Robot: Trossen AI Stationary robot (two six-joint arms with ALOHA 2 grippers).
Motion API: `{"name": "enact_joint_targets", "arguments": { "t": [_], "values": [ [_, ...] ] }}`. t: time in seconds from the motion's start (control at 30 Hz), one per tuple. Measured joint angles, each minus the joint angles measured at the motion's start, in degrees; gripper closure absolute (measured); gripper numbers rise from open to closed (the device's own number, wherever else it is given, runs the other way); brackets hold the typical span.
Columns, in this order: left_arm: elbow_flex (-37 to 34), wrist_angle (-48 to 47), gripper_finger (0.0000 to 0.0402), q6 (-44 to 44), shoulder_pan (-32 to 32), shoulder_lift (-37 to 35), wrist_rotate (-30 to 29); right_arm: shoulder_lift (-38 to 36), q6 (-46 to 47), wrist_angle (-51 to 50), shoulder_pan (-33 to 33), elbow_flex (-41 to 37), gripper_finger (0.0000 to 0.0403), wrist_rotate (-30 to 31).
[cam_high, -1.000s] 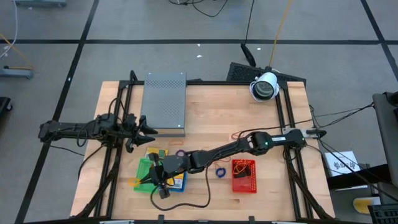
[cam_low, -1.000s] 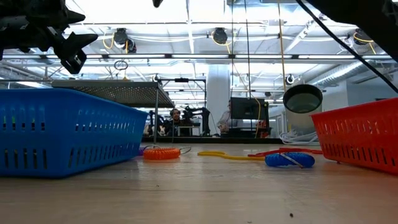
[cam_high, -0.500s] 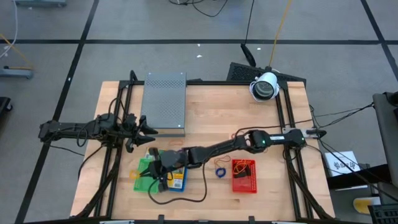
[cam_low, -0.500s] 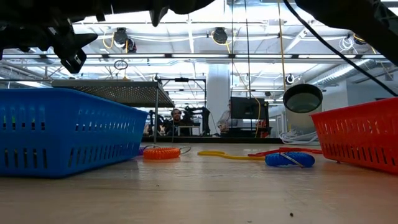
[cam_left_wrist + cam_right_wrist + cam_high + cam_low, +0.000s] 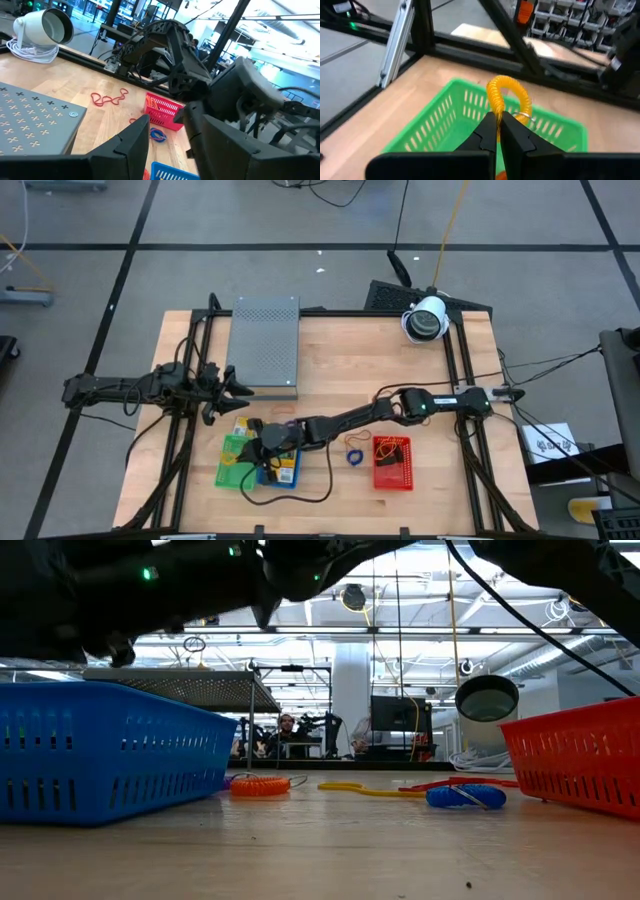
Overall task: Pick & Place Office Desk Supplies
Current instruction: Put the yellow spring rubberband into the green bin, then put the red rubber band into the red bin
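Right gripper (image 5: 498, 131), since a second ago lowered above the green basket (image 5: 445, 125), fingers clamped on a yellow coil loop (image 5: 507, 95) standing upright directly over its interior; left gripper (image 5: 232, 387), apart, idle beside the grey perforated box (image 5: 265, 345).

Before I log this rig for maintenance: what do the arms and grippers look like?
Both arms are dark, slim and jointed, with black cables along them. The left gripper has two black, pointed fingers. The right gripper has two flat black fingers. The right arm bears a small green light.
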Motion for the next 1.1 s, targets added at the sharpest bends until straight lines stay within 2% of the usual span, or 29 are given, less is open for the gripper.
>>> {"name": "enact_joint_targets", "arguments": {
  "t": [0.37,0.83,1.1],
  "values": [
    [0.0,0.0,0.0215,0.0,0.0,0.0,0.0,0.1,0.1,3.2,-0.2,-4.0,0.0401,-0.2],
    [0.0,0.0,0.0215,0.1,0.0,0.0,0.0,0.1,2.1,2.1,-0.2,-4.0,0.0329,1.1],
    [0.0,0.0,0.0215,0.0,0.0,0.0,0.0,-0.2,2.1,0.2,-0.1,-4.0,0.0312,1.1]
  ]
}}
